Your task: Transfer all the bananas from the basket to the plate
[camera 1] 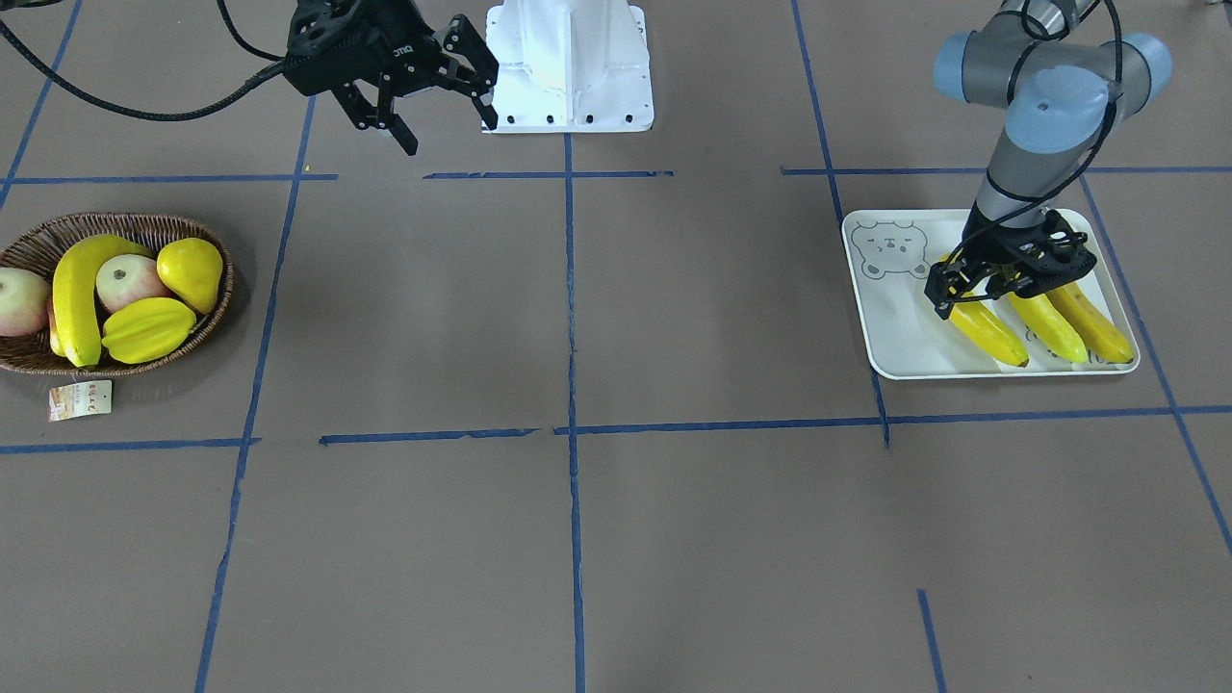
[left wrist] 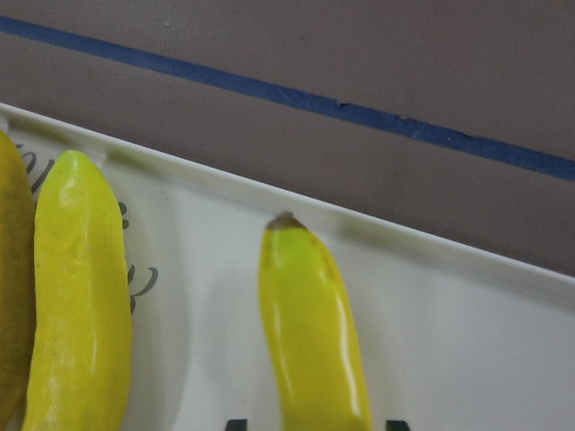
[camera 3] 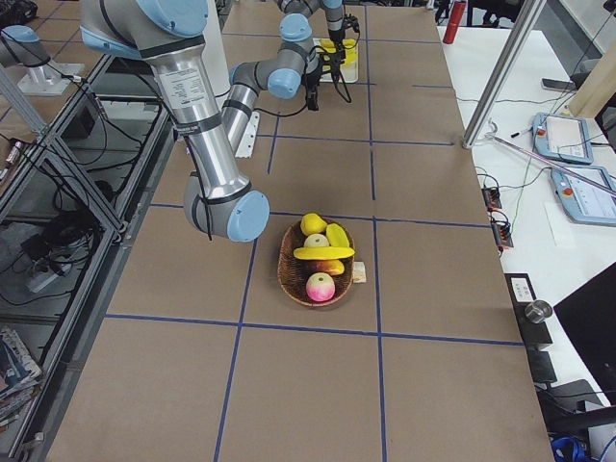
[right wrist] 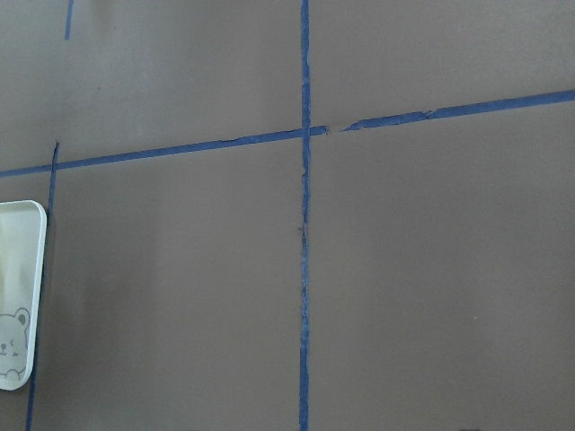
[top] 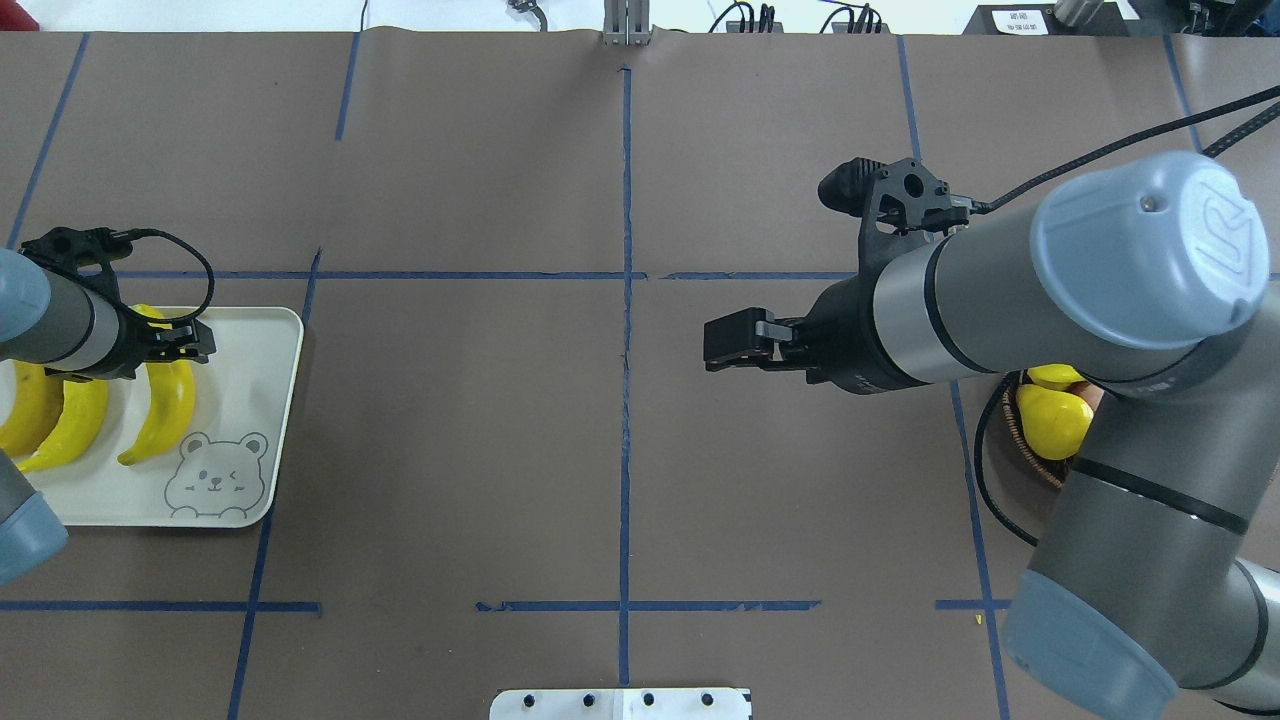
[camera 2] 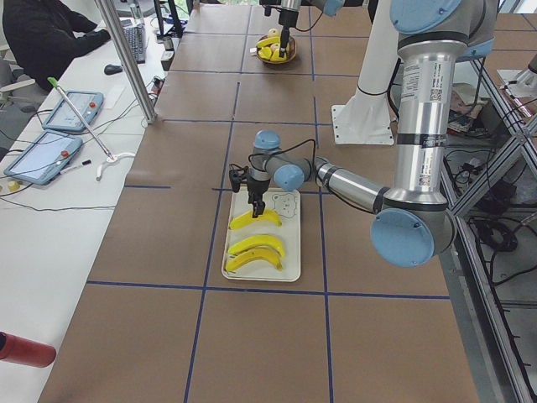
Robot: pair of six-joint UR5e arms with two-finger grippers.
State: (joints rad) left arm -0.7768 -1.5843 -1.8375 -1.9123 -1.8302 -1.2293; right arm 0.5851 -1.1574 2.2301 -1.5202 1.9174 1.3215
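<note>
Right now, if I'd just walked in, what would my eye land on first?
Probably the three yellow bananas lined up on the pale bear-print plate, with the left end effector low over one of them, open astride it. Next comes the wicker basket at the other end of the table, where one banana lies among other fruit, and the right end effector hanging open in the air.

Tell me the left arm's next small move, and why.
Probably lift the left gripper straight up. Its jaws stand apart on either side of a banana that already lies on the plate, so nothing seems held. A last banana waits in the basket.
</note>
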